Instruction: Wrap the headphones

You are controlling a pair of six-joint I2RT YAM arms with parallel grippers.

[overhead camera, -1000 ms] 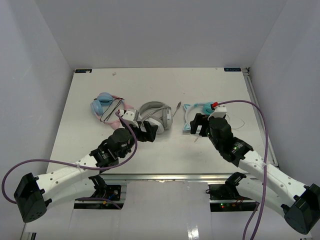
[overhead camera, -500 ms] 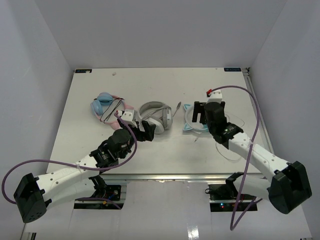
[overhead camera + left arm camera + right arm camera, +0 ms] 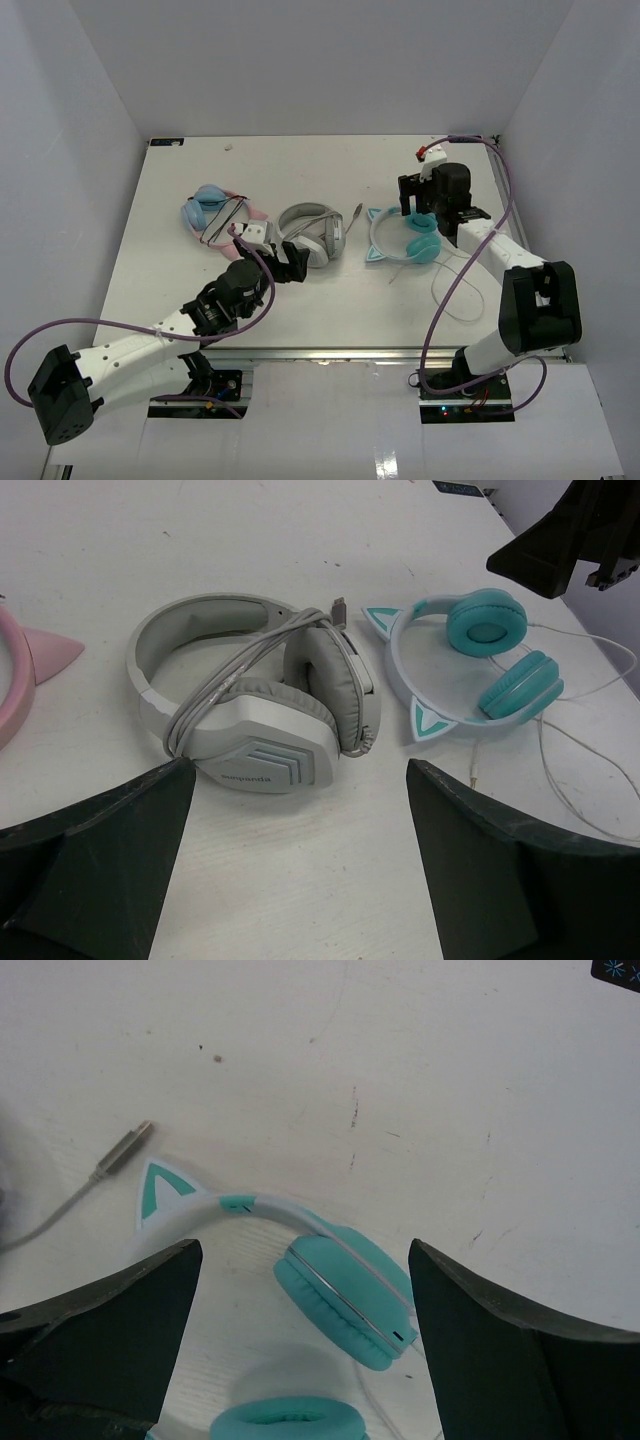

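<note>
Headphones (image 3: 405, 240): on table (image 3: 200, 160), right of larger headset (image 3: 312, 232).
Third headset (image 3: 215, 212): leftmost.
Cable (image 3: 560, 795): trails right, seemingly toward near edge.

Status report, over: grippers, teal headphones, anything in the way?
Left gripper open, empty. Right gripper open, above the teal headphones. Cable lying loose, unwrapped. Grey-white headphones alongside, apart.

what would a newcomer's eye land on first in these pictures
Three headphones lie in a row across the white table: small teal cat-ear headphones on the right with their thin whitish cable sprawled loose, large grey-white headphones in the middle, light-blue-and-pink headphones on the left. The right end effector, open, hovers at the far side of the teal pair.
</note>
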